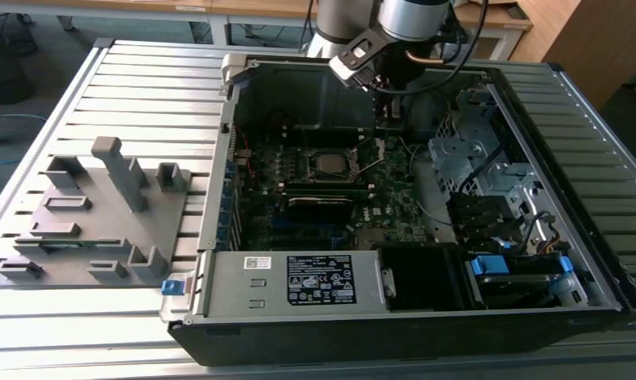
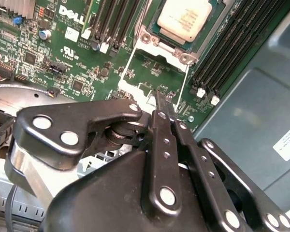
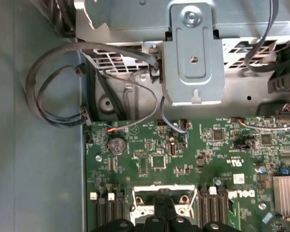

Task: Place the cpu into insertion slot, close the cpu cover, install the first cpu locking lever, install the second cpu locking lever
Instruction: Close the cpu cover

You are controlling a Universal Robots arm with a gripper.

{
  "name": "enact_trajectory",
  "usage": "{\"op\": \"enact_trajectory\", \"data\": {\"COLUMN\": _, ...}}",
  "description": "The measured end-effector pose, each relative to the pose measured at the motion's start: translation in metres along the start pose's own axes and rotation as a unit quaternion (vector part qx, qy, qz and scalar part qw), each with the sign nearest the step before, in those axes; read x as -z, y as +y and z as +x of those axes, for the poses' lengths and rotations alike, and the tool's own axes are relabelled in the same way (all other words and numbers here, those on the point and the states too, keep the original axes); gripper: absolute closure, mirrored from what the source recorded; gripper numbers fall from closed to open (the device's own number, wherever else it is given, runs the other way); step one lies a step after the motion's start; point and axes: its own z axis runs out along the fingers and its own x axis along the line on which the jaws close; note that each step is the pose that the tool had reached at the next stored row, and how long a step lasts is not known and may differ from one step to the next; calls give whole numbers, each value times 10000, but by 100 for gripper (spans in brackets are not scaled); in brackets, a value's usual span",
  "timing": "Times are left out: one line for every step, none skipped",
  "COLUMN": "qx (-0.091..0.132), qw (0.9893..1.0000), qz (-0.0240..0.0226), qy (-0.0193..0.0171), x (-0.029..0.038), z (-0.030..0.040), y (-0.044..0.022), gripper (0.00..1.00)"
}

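Inside an open computer case (image 1: 233,119), the cpu (image 2: 183,18) lies flat, seated in the insertion slot (image 2: 157,43) on the green motherboard (image 2: 77,72). The gripper (image 2: 160,99) hovers near the slot's edge, jaws pressed together with nothing between them – likely forming a narrow tip to nudge the raised cpu cover just beside it

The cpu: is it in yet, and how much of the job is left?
Done: the cpu sits in the insertion slot, but the cpu cover is still open. In hand: nothing; the shut claw hovers near the slot's edge. Left: closing the cpu cover, then the locking levers; in the exterior view the cover appears raised beside the slot, so latching seems undone.
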Motion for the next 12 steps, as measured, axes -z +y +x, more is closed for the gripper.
{"op": "enact_trajectory", "data": {"qx": 0, "qw": 10000, "qz": 8, "qy": -2, "x": -1, "z": 1, "y": 14, "gripper": 90}}
{"op": "enact_trajectory", "data": {"qx": 0, "qw": 10000, "qz": 16, "qy": -2, "x": -3, "z": 2, "y": 28, "gripper": 90}}
{"op": "enact_trajectory", "data": {"qx": 1, "qw": 10000, "qz": 26, "qy": -3, "x": -4, "z": 3, "y": 42, "gripper": 90}}
{"op": "enact_trajectory", "data": {"qx": 0, "qw": 10000, "qz": 35, "qy": -3, "x": -6, "z": 4, "y": 56, "gripper": 90}}
{"op": "enact_trajectory", "data": {"qx": 0, "qw": 10000, "qz": 43, "qy": -4, "x": -6, "z": 5, "y": 68, "gripper": 90}}
{"op": "enact_trajectory", "data": {"qx": 1, "qw": 10000, "qz": 47, "qy": -5, "x": -7, "z": 5, "y": 76, "gripper": 90}}
{"op": "enact_trajectory", "data": {"qx": 1, "qw": 10000, "qz": 47, "qy": -5, "x": -7, "z": 6, "y": 78, "gripper": 90}}
{"op": "enact_trajectory", "data": {"qx": 0, "qw": 10000, "qz": 48, "qy": -5, "x": -7, "z": 5, "y": 78, "gripper": 90}}
{"op": "enact_trajectory", "data": {"qx": 0, "qw": 10000, "qz": 47, "qy": -5, "x": -7, "z": 5, "y": 78, "gripper": 90}}
{"op": "enact_trajectory", "data": {"qx": 0, "qw": 10000, "qz": 47, "qy": -4, "x": -7, "z": 5, "y": 78, "gripper": 90}}
{"op": "enact_trajectory", "data": {"qx": 0, "qw": 10000, "qz": 46, "qy": -4, "x": -8, "z": 5, "y": 79, "gripper": 90}}
{"op": "enact_trajectory", "data": {"qx": 1, "qw": 10000, "qz": 43, "qy": 1, "x": -10, "z": 5, "y": 79, "gripper": 90}}
